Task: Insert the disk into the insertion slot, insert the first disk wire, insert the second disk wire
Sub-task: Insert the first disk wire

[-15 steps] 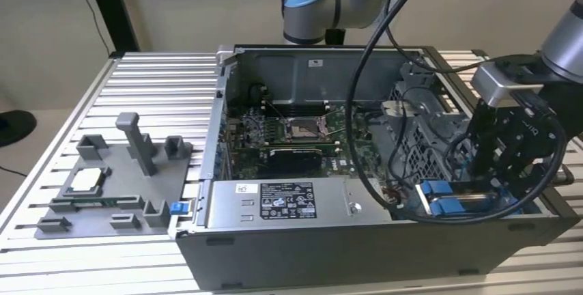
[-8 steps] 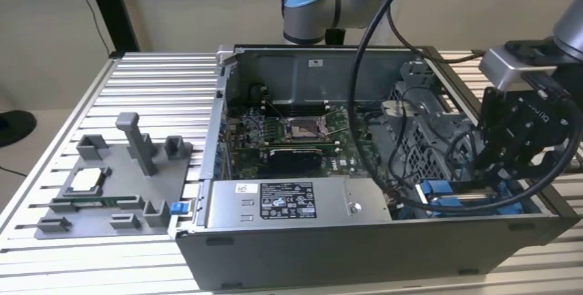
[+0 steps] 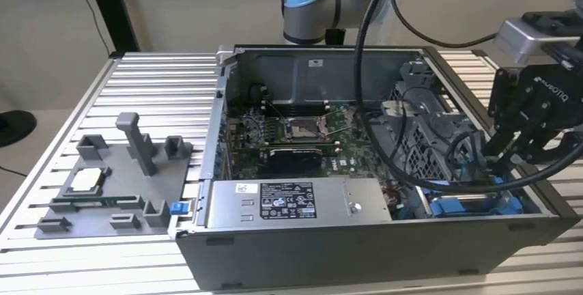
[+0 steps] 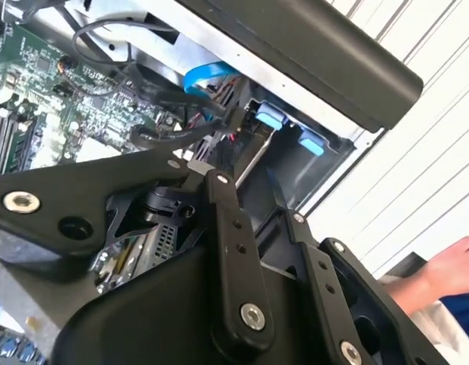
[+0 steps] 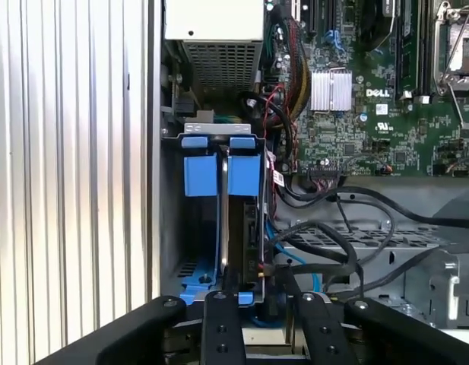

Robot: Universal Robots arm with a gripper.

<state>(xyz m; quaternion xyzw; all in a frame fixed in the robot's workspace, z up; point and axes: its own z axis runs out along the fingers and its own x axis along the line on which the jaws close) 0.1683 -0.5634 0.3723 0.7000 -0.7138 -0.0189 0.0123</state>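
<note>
Three views. Exterior view: end effector (image 3: 510, 162) reaches into open computer case (image 3: 364, 247) at exterior view's right, tip lost among black cables (image 3: 361, 69). Second wrist view: own black linkage in front; open or closed, cannot tell. First wrist view: disk (image 5: 244, 175) stands edge-on in insertion slot (image 5: 173, 228), just beyond end effector; contact unclear.

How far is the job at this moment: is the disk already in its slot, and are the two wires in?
Done, it seems: the disk stands in the insertion slot, with its blue carrier tabs at the opening. In hand: the gripper is down at that bay, close to the black cables beside it. Left: both wires; I cannot tell whether either is plugged in.
</note>
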